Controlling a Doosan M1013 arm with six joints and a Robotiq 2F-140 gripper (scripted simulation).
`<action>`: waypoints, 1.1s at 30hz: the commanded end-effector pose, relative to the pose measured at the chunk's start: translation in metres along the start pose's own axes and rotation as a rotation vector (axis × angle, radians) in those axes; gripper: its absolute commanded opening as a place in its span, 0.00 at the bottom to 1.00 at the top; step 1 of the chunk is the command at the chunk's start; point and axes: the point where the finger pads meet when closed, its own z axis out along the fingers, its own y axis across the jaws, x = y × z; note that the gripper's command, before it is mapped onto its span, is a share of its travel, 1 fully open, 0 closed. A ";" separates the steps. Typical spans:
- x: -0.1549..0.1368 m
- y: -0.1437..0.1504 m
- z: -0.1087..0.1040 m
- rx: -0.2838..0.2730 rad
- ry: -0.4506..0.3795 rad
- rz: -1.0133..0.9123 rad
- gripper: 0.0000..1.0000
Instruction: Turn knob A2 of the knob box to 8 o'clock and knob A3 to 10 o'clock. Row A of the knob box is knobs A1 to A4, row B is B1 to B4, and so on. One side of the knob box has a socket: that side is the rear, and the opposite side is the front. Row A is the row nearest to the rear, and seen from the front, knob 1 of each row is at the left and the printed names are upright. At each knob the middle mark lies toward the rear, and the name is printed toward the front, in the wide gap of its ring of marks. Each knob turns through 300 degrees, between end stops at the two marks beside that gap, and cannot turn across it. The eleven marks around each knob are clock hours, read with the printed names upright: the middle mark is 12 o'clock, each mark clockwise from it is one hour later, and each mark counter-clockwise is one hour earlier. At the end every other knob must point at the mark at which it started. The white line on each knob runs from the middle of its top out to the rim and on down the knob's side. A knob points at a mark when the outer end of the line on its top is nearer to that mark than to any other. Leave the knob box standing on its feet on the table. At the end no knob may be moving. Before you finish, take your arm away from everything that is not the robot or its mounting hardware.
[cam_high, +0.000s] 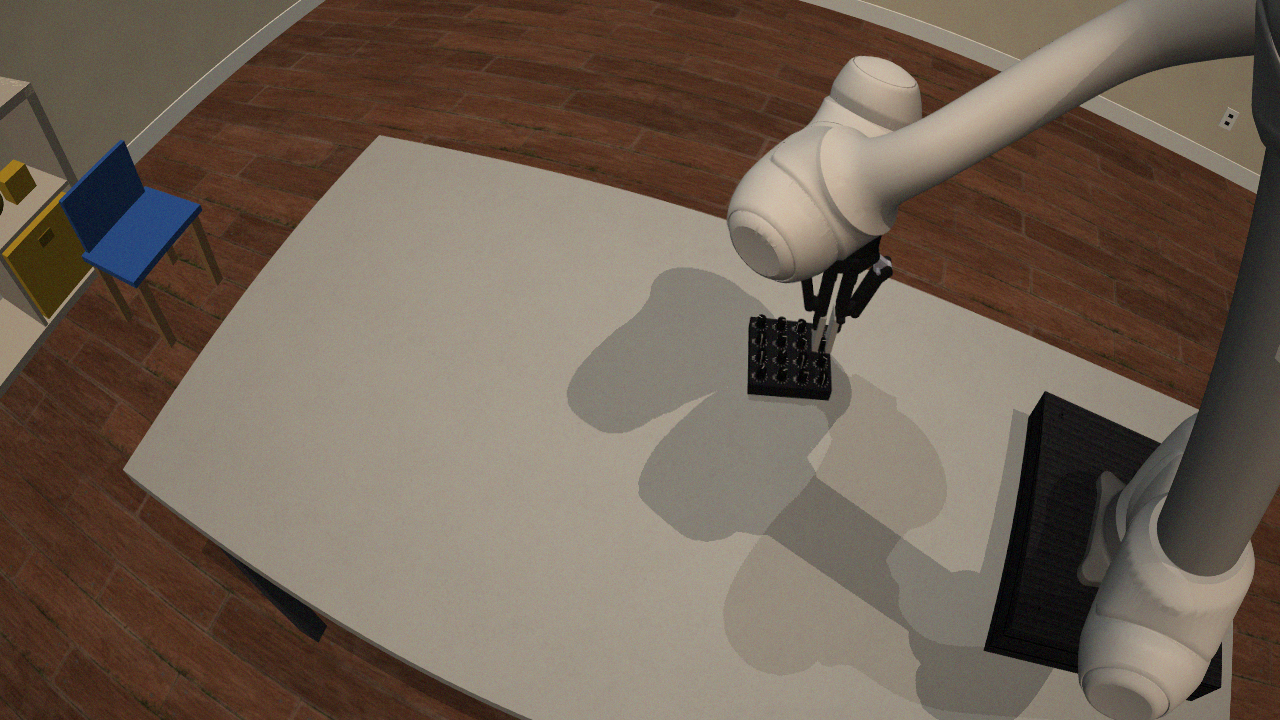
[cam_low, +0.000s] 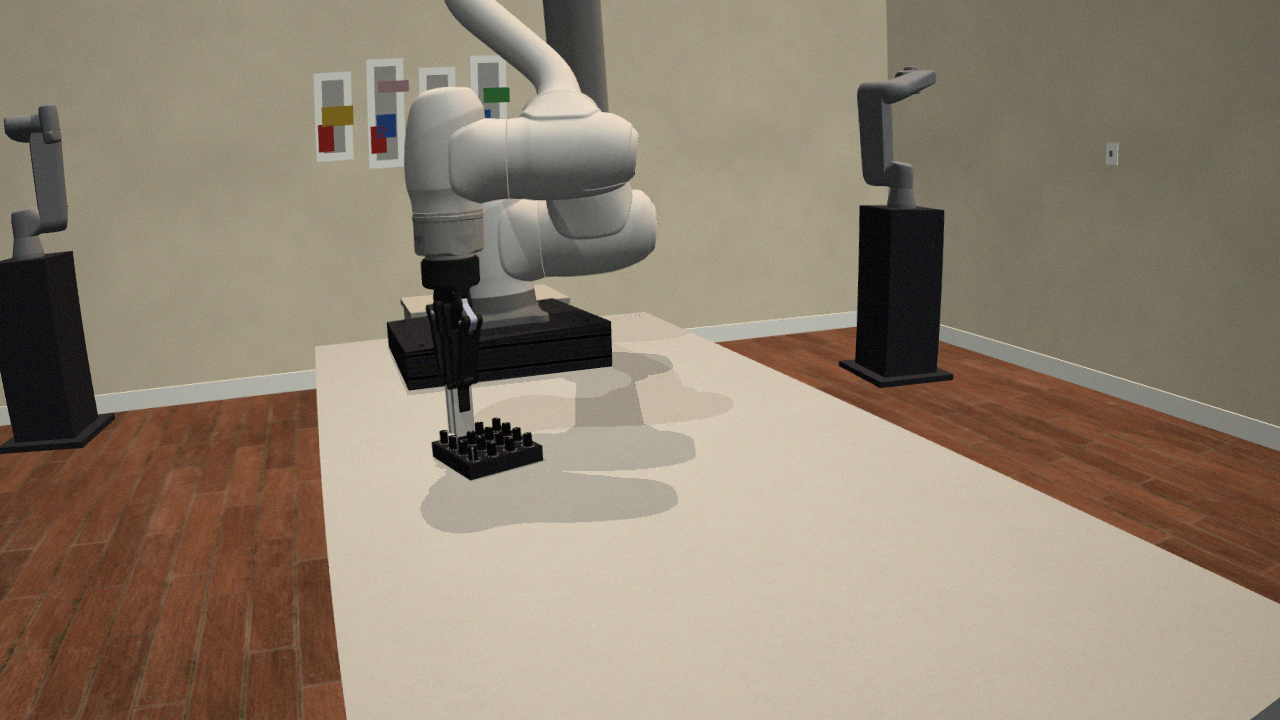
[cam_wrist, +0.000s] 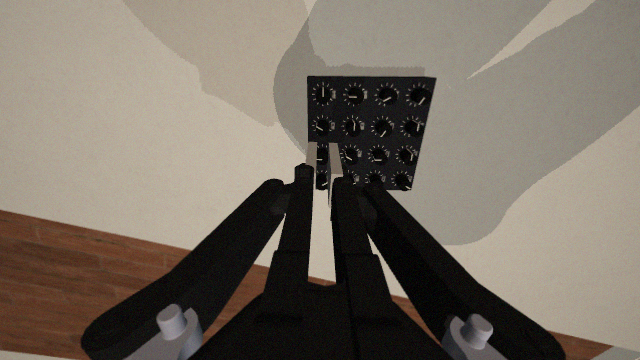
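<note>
The black knob box (cam_high: 787, 391) (cam_low: 510, 462) (cam_wrist: 338, 111) stands on the table. In the wrist view its printed names lie to the right of the knobs, so row A is the left column, with A1 at the bottom. My gripper (cam_high: 825, 342) (cam_low: 458, 428) (cam_wrist: 322, 156) points down and is shut on knob A2 (cam_wrist: 322, 154), one pale fingertip on each side. A2 is partly hidden; its visible line points left, roughly at 12 o'clock. Knob A3 (cam_wrist: 323, 126) is uncovered just above the fingertips, its line pointing at about 1 o'clock. A1 is partly visible between the fingers.
Knob A4 (cam_wrist: 323, 93) points at about 3 o'clock. Knob B2 (cam_wrist: 350, 154) is close beside the right finger. The arm's black base block (cam_high: 1056, 537) (cam_low: 537, 351) stands at the table's other end. The table's edge runs near the box.
</note>
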 end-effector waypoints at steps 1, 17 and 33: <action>0.000 0.000 0.000 0.000 0.000 -0.003 0.05; 0.000 0.000 0.000 0.000 0.000 -0.083 0.05; 0.000 0.000 0.000 0.000 0.000 -0.298 0.05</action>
